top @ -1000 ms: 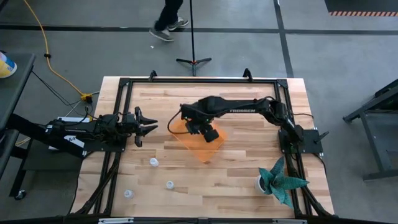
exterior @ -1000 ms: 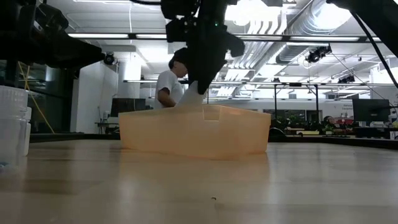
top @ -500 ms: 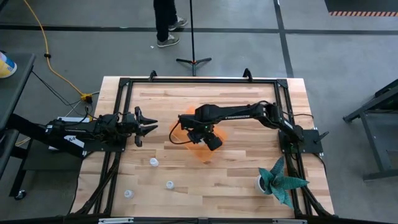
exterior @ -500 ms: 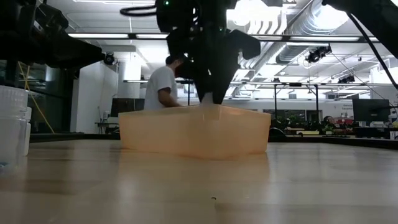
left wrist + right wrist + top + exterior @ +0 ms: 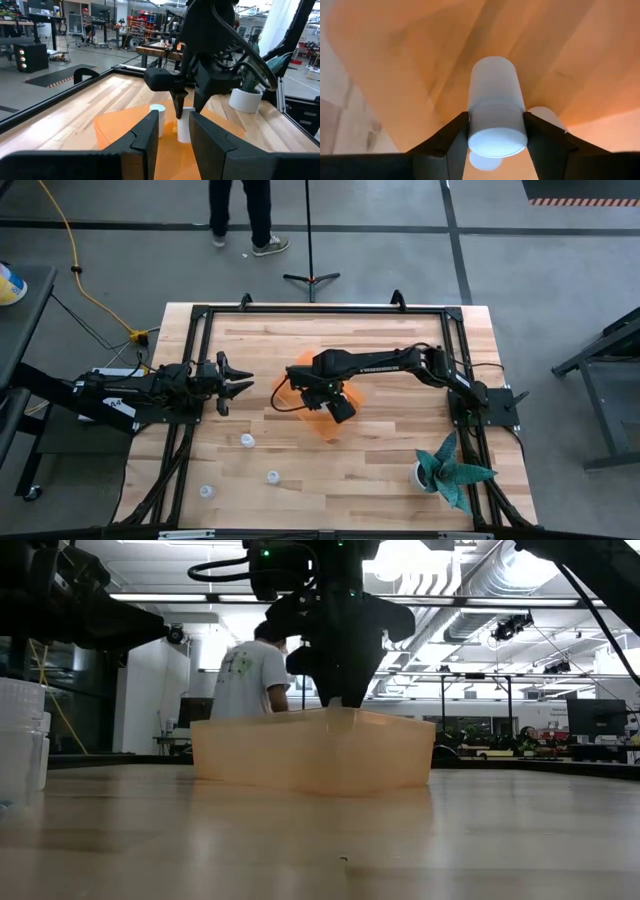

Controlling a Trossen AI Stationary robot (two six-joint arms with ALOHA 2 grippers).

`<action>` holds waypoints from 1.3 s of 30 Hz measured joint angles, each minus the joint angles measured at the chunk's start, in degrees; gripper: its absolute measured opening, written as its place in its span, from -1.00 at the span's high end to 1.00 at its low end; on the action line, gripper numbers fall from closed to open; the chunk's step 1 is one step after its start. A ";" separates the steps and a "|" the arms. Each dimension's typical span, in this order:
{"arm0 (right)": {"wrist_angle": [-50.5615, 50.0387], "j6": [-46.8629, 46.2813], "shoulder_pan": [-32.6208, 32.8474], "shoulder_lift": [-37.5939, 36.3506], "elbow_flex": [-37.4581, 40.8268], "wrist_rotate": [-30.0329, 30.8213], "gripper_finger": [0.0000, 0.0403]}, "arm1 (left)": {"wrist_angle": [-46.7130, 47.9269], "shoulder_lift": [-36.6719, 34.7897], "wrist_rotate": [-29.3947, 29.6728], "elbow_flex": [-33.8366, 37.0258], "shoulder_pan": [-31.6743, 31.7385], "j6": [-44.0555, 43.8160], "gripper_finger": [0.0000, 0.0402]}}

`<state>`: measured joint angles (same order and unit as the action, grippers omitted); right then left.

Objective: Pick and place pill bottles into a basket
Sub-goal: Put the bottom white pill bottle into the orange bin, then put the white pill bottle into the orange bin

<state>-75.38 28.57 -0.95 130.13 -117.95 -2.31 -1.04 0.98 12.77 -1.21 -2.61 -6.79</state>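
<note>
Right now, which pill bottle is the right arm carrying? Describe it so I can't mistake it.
Find the orange basket mid-table. The right gripper reaches down into it, and the bottle sits clamped between its fingers. Unlike the bottle standing beside it or the three loose bottles on the table, it alone is gripped.

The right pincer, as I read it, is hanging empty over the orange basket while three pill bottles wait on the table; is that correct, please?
Not quite: the right pincer is not empty. The right wrist view shows it shut on a pill bottle above the basket. The three pill bottles on the table are right.
</note>
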 joint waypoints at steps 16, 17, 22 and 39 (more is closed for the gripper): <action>2.28 6.28 -2.29 -0.07 -3.65 0.91 -0.19 | 0.00 -0.01 -0.03 0.02 -0.02 0.00 0.29; 2.09 6.28 -3.39 -0.07 -4.74 -1.43 -0.19 | 0.00 0.01 -0.03 0.02 -0.02 -0.01 0.29; -1.21 3.92 -9.99 -0.11 -9.95 -16.65 -0.14 | 0.00 0.00 -0.05 0.00 -0.01 -1.51 0.29; 8.99 -7.64 -8.42 -2.14 -10.58 -17.70 0.19 | 0.02 0.00 -0.06 0.02 -0.02 -2.59 0.29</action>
<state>-66.39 20.92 -9.37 127.98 -128.53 -20.01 -1.02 0.98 12.71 -1.19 -2.63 -9.38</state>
